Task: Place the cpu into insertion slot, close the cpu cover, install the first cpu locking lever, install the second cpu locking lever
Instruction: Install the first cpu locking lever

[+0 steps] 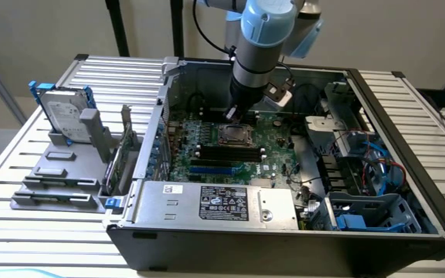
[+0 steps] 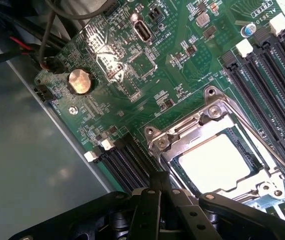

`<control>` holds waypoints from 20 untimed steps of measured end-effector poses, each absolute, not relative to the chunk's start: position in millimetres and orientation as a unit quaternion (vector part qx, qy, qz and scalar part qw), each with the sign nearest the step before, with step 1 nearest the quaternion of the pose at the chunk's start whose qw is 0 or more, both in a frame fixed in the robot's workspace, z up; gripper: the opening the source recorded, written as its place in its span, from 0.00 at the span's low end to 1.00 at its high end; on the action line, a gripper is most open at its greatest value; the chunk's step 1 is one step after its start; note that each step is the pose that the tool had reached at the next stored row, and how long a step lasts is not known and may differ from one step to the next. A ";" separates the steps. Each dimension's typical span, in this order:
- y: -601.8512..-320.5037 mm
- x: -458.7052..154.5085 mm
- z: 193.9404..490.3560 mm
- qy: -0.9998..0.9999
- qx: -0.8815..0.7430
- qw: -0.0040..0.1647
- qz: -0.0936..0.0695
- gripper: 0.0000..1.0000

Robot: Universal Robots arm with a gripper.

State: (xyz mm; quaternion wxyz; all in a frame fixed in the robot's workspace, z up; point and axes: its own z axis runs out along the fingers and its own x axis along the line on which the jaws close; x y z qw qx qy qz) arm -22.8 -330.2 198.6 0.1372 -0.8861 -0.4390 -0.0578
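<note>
The cpu (image 2: pixel 215 162) lies flat in the insertion slot (image 1: pixel 234 134) and shows pale and bright through the window of the cpu cover (image 2: pixel 182 131). The silvery cover lies down flat over it. A thin metal locking lever (image 2: pixel 262 137) runs along one side of the cover. My gripper (image 2: pixel 160 181) is shut with nothing between its fingers. Its tip hangs just off the socket's edge, beside a bank of black memory slots (image 2: pixel 125 160). In the exterior view the gripper (image 1: pixel 232 116) comes down into the open case just behind the socket.
More memory slots (image 2: pixel 277 65) flank the socket's other side, and a coin battery (image 2: pixel 80 81) sits near the board's edge. The power supply (image 1: pixel 215 202) fills the case front. Blue cables (image 1: pixel 377 162) and a drive cage stand at the exterior view's right. A hard drive (image 1: pixel 64 113) stands outside.
</note>
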 end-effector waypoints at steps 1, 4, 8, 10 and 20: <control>-330.6 -23.6 198.7 -0.439 -0.886 0.137 -0.058 0.11; -331.1 -24.1 198.8 -0.439 -0.886 0.137 -0.058 0.11; -331.1 -24.1 198.8 -0.440 -0.886 0.137 -0.058 0.11; -331.1 -23.4 198.8 -0.440 -0.885 0.137 -0.058 0.11; -331.0 -20.3 198.7 -0.443 -0.884 0.137 -0.057 0.11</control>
